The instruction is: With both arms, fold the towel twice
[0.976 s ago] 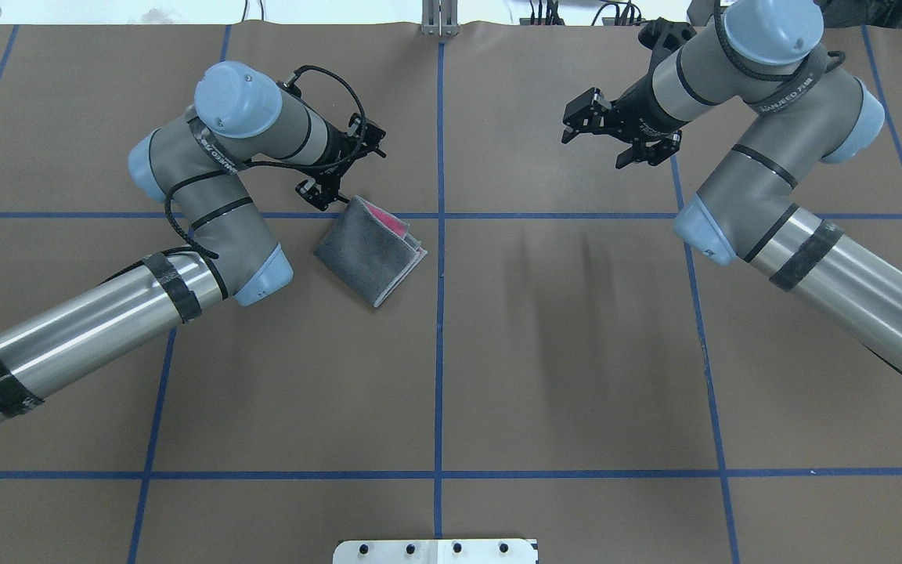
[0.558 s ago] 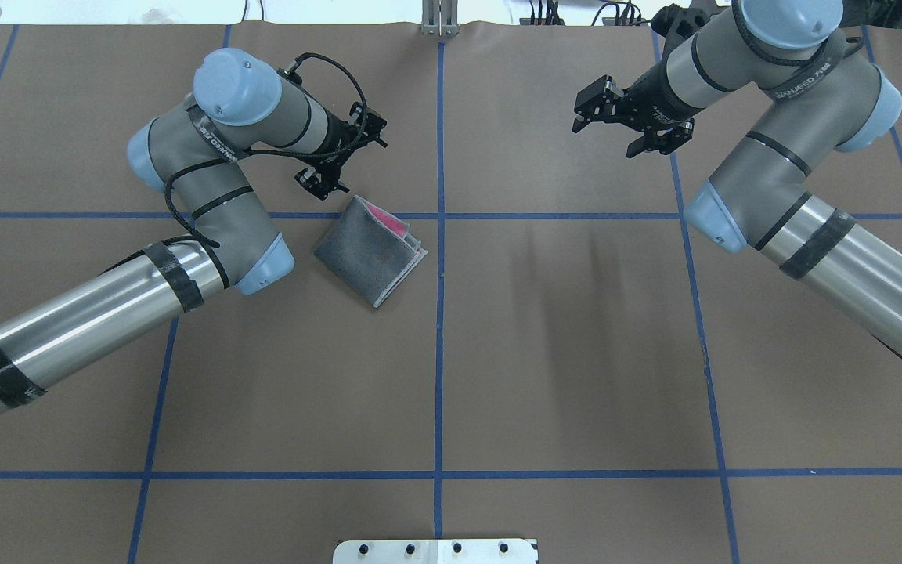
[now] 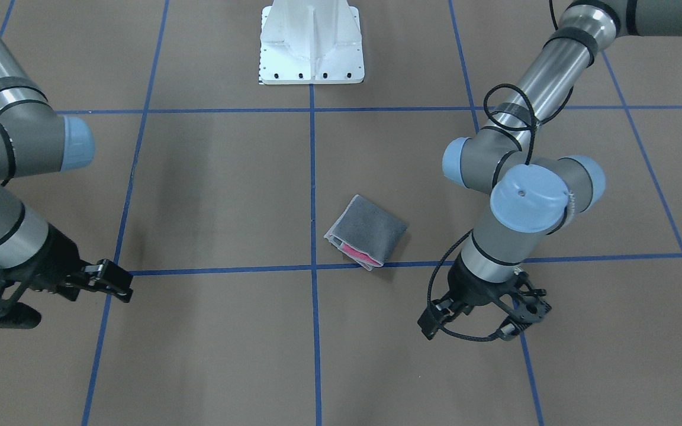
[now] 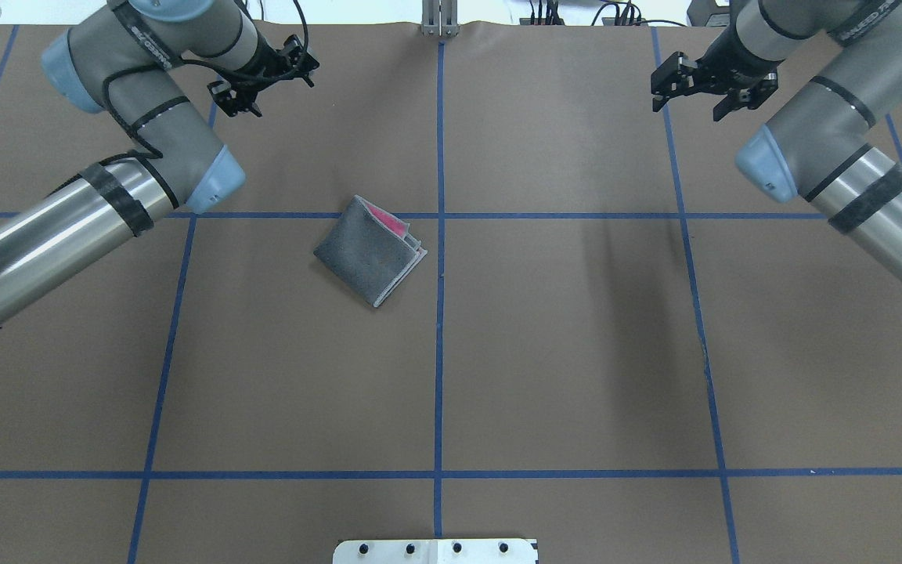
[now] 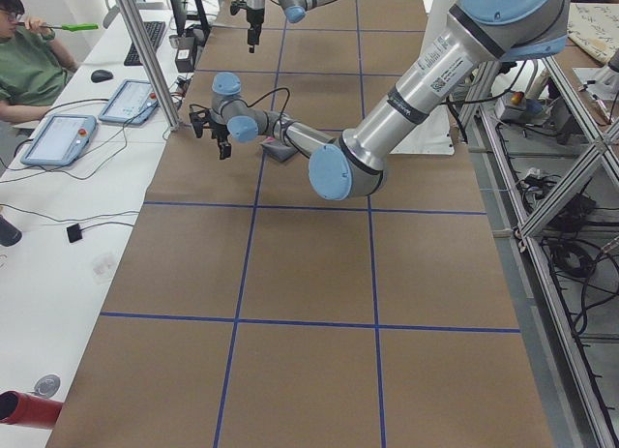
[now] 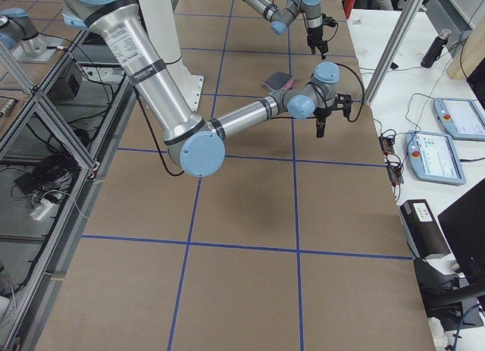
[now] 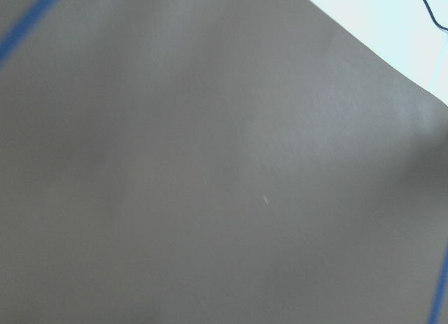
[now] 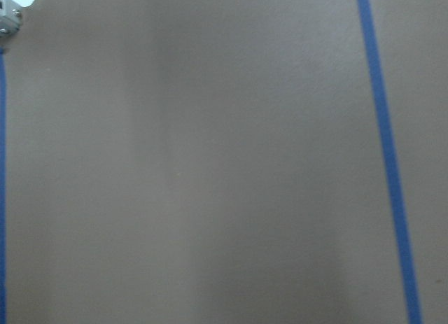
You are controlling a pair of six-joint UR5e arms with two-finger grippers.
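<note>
The towel [image 4: 369,251] lies folded into a small square left of the table's centre, dark grey face up. A strip of pink and the light hem show at its far right edge. It also shows in the front view [image 3: 367,229]. My left gripper [image 4: 267,78] hangs open and empty near the far edge, well clear of the towel, and shows in the front view [image 3: 483,319] too. My right gripper [image 4: 701,92] is open and empty at the far right [image 3: 51,290]. Both wrist views show mostly brown paper and blue tape.
Blue tape lines [image 4: 439,352] divide the brown paper into a grid. The white pedestal base [image 4: 435,551] sits at the near edge. A metal post [image 4: 439,19] stands at the far edge. A seated person [image 5: 29,66] with tablets is at the side bench.
My left gripper has drawn back from the towel's far corner toward the far left. My right gripper has moved right and farther away. The towel has not moved.
</note>
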